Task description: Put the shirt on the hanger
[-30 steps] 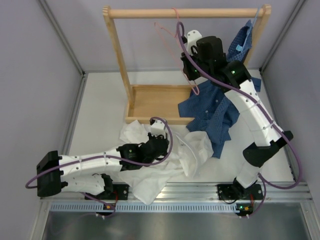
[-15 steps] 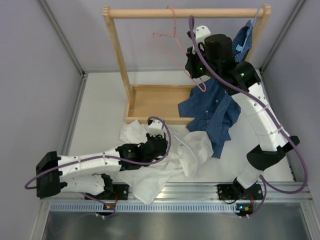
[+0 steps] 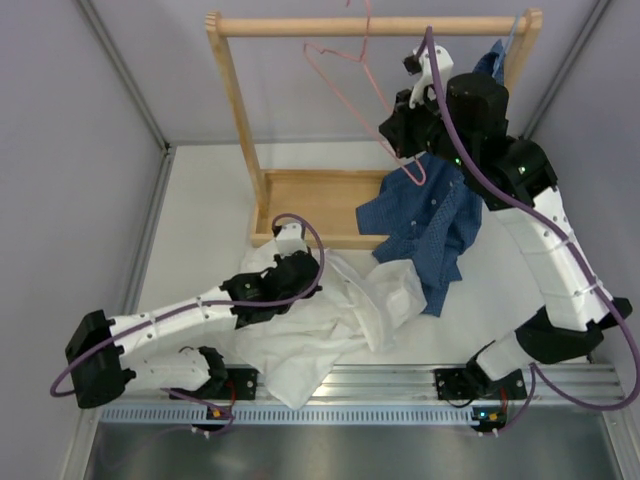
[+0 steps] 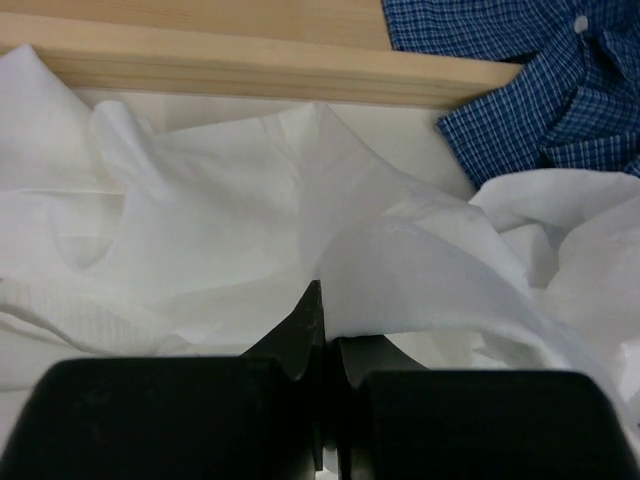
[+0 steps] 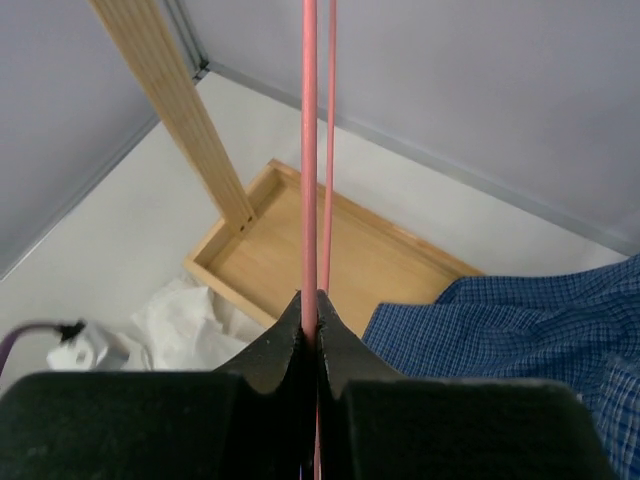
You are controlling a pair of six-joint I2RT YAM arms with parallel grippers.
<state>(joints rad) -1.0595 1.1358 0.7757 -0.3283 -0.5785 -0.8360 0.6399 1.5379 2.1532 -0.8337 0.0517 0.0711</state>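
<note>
The white shirt [image 3: 340, 315] lies crumpled on the table in front of the wooden rack's base. My left gripper [image 3: 300, 262] is shut on a fold of it; the wrist view shows the white cloth [image 4: 300, 200] pinched between the jaws [image 4: 322, 315]. The pink wire hanger [image 3: 345, 80] is held up near the rack's top bar. My right gripper [image 3: 400, 135] is shut on its wire; the wrist view shows the pink wire [image 5: 309, 150] clamped between the jaws [image 5: 310, 315].
A wooden rack with top bar [image 3: 370, 25] and tray base [image 3: 310, 205] stands at the back. A dark blue checked shirt [image 3: 425, 225] hangs from the rack's right post and drapes onto the table beside the white shirt. Grey walls close in on both sides.
My right gripper has lifted the hanger up and a little to the right, toward the rack's top bar. My left gripper has pulled the white shirt's fold a little left and back.
</note>
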